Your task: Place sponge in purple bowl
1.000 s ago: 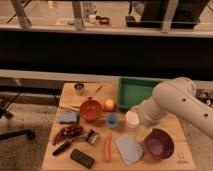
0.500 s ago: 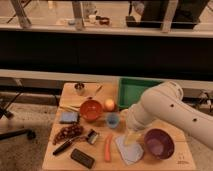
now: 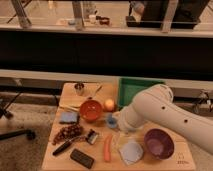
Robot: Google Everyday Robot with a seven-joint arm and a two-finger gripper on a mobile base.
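Shifted left since the earlier frame, the arm [image 3: 160,112] is now laid across more of the tray [image 3: 131,87]. The gripper [image 3: 122,134] has been brought from in front of the tray to a spot just right of the blue cup [image 3: 112,120] and just behind the cloth [image 3: 131,151]. Its jaws are held apart and nothing is gripped. No other thing on the table [image 3: 52,161] is seen to have been moved. Two bowls are counted: one orange bowl [image 3: 91,110] near the middle and one purple bowl [image 3: 159,142] at the right front. One sponge [image 3: 69,117] is laid flat on the left side, just left of the orange bowl, well apart from the purple bowl and from the gripper. One cloth is spread between the carrot [image 3: 107,148] and the purple bowl. One carrot is counted, and one block [image 3: 82,158] at the front edge. One bunch of grapes [image 3: 69,132] is set in front of the sponge. One fruit [image 3: 109,104] is placed just right of the orange bowl. Two cups are counted: the blue cup and one metal cup [image 3: 79,89] at the back left.
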